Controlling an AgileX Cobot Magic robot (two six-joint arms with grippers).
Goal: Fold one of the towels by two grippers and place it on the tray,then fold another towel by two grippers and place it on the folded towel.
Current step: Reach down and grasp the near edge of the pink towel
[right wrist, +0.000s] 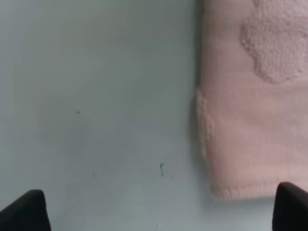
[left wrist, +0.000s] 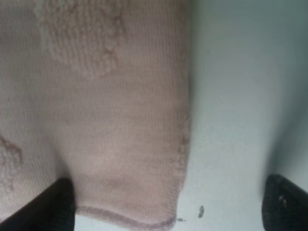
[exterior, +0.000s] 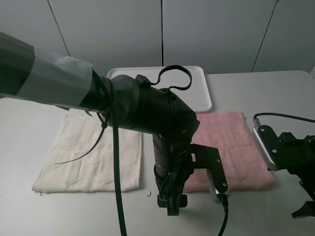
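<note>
The pale pink towel [exterior: 231,142] lies flat, right of centre, just in front of the white tray [exterior: 199,86]. A cream towel [exterior: 93,157] lies flat to its left. My left gripper [exterior: 172,202] reaches across to the pink towel's near left corner. In the left wrist view that pink towel corner [left wrist: 125,144] sits between the open left gripper's [left wrist: 166,214] fingers [left wrist: 45,207]. My right gripper [exterior: 304,209] hovers off the pink towel's near right corner. The right wrist view has the pink towel corner [right wrist: 250,120] beside one finger [right wrist: 292,207] of the open right gripper [right wrist: 159,211].
The grey-white table [exterior: 275,93] carries both towels and the tray, which stands at the back centre with nothing on it. The left arm's thick sleeve and black cables [exterior: 115,162] hang over the cream towel's right side. Small black marks [exterior: 149,194] sit near the towel's front corners.
</note>
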